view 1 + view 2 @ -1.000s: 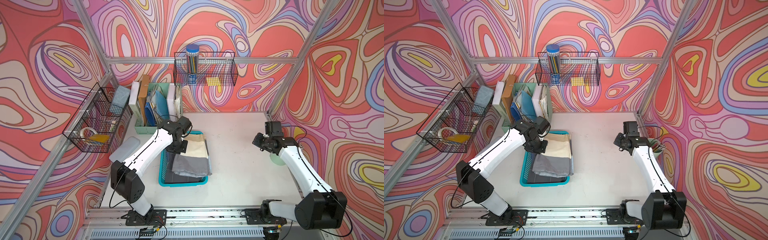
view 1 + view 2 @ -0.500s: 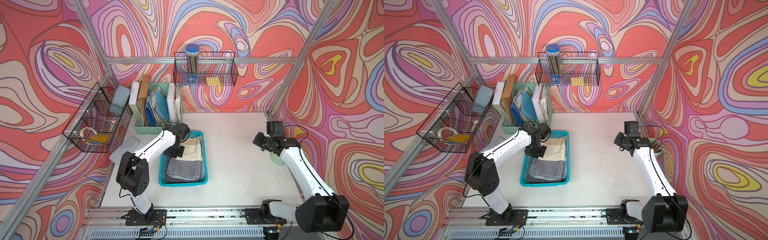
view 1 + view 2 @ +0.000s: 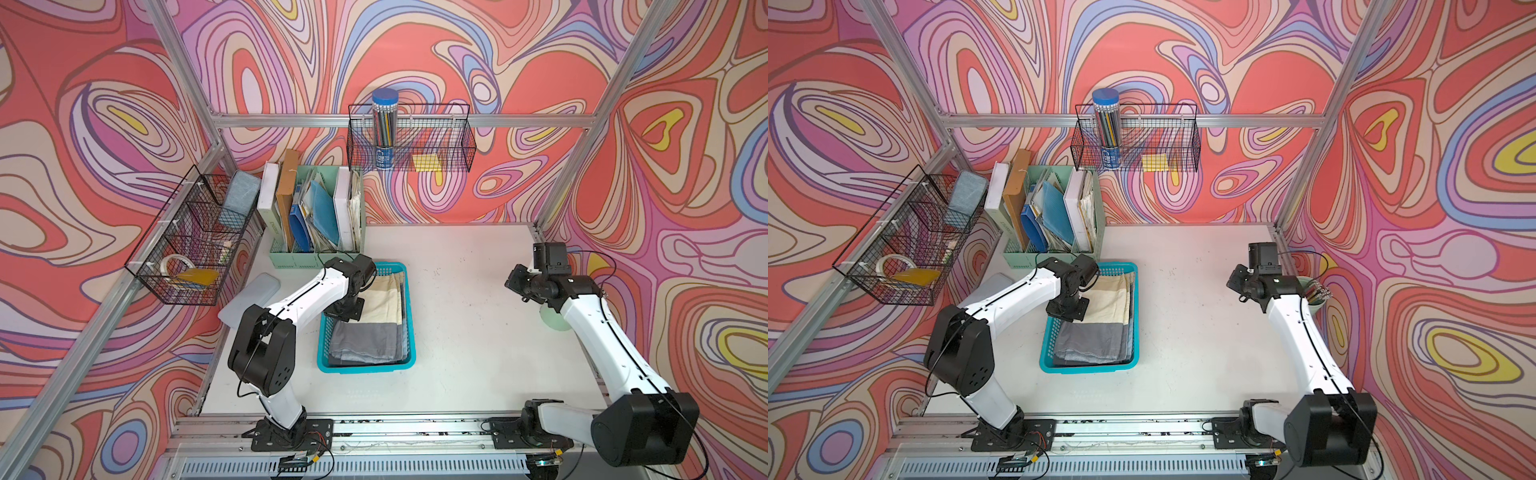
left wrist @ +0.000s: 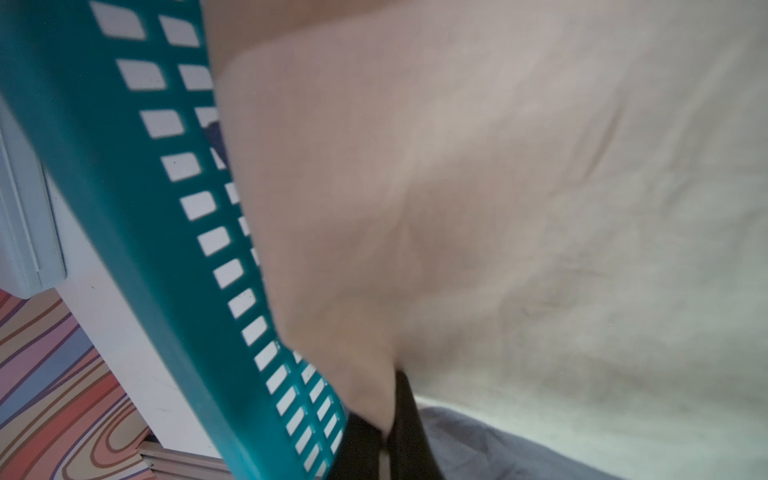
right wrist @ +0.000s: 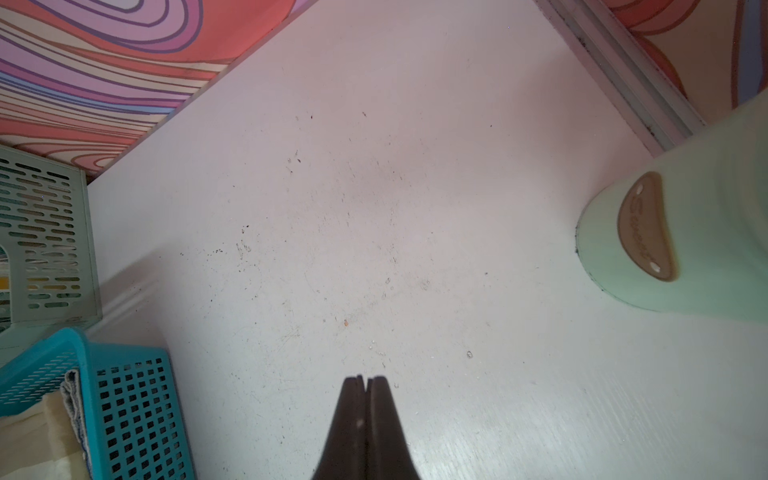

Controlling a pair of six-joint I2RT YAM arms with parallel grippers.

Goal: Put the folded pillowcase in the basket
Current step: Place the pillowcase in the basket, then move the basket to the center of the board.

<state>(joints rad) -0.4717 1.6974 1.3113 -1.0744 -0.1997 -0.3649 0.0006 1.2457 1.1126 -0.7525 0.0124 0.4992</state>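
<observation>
One turquoise basket (image 3: 365,366) sits left of centre in both top views. The one folded pillowcase (image 3: 384,299), cream with a grey band, lies inside it and covers the floor. There are two arms. The left arm (image 3: 307,299) reaches over the basket's left rim, and the left wrist view shows the left jaws clenched on a pinch of the cream cloth just beside the slotted wall. The right arm (image 3: 590,320) stands well apart at the right of the frame, the right jaws pressed together on nothing above the bare surface (image 5: 374,208). Two black wire baskets hang on the walls. The rear one (image 3: 440,143) holds a tube of pencils (image 3: 384,124) and a yellow pad (image 3: 424,163), and the left one (image 3: 187,232) holds a tape roll (image 3: 176,264). One mint file organiser (image 3: 291,259), packed with folders, stands just behind the basket. One pale green cup (image 5: 685,232) sits by the right arm. One flat grey case (image 3: 249,297) lies at the left edge, partly hidden by the left arm.
</observation>
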